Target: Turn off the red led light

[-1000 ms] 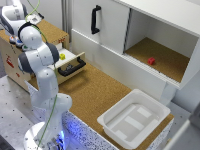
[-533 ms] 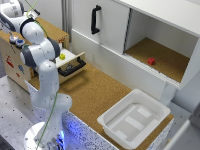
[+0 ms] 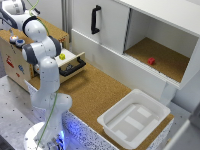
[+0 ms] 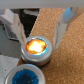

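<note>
Gripper [image 4: 44, 25] hangs just above the red led light [image 4: 36, 47], fingers [image 4: 64, 22] spread apart with nothing between them. Wrist view: 1 finger shows on each side of the lamp, neither visibly touching it. Lamp face glows orange-red, so it is lit. Housing is a round grey cylinder.

Just beside it sits a second round button, the blue light [image 4: 22, 78], in the same kind of grey housing. Both stand on the cork top of the wooden box [image 3: 20, 62] at the exterior view's left. In the exterior view the 2 buttons show only as small spots near the arm's upper links; the red one [image 3: 13, 38] is hard to resolve there.

Containers, near to far in the exterior view:
- white bin [image 3: 134, 118] at the front corner of the cork counter [image 3: 95, 92], upright; 2 pale flat rectangles lie on its floor, identity unclear.
- drawer [image 3: 70, 64] with a black handle, pulled out of the wooden box; 1 small yellow object [image 3: 62, 56] lies inside.
- open cabinet compartment [image 3: 160, 57] at the back, cork floor; 1 small red block [image 3: 151, 61] sits on it.
- closed cabinet door [image 3: 100, 25] beside it, black handle, contents hidden.
</note>
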`<state>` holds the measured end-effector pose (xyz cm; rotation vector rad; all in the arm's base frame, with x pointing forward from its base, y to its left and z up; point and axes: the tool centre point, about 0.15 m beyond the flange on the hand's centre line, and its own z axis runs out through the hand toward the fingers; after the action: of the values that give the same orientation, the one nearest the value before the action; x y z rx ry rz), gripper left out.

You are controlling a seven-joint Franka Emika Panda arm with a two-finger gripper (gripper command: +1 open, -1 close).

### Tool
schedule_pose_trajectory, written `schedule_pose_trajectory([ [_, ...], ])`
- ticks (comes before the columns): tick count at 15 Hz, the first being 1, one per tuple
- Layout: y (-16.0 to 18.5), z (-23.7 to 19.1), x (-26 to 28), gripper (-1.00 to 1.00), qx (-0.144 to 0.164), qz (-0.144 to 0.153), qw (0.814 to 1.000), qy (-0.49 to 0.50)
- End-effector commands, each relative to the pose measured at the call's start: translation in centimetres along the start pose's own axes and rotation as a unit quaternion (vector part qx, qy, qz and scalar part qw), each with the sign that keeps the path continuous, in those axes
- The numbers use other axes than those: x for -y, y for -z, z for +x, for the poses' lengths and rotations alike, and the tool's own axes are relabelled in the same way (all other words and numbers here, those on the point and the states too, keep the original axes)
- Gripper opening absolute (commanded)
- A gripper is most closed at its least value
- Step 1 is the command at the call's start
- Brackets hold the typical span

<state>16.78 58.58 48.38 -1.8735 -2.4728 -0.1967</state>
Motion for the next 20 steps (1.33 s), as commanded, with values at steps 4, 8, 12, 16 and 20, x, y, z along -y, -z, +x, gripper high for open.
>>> schedule_pose_trajectory([
  [4, -0.4, 3.4, -1.0, -1.0, 0.069, 0.012, 0.997, -0.013],
  [8, -1.4, 3.8, -0.9, -1.0, 0.078, 0.016, 0.997, 0.0],
  [12, -3.6, 4.0, -1.8, -1.0, 0.076, 0.008, 0.997, 0.01],
  [16, -4.1, 4.3, -1.8, -1.0, 0.104, -0.002, 0.994, 0.046],
  [20, 5.7, 3.4, -2.1, -1.0, 0.066, -0.044, 0.997, 0.014],
])
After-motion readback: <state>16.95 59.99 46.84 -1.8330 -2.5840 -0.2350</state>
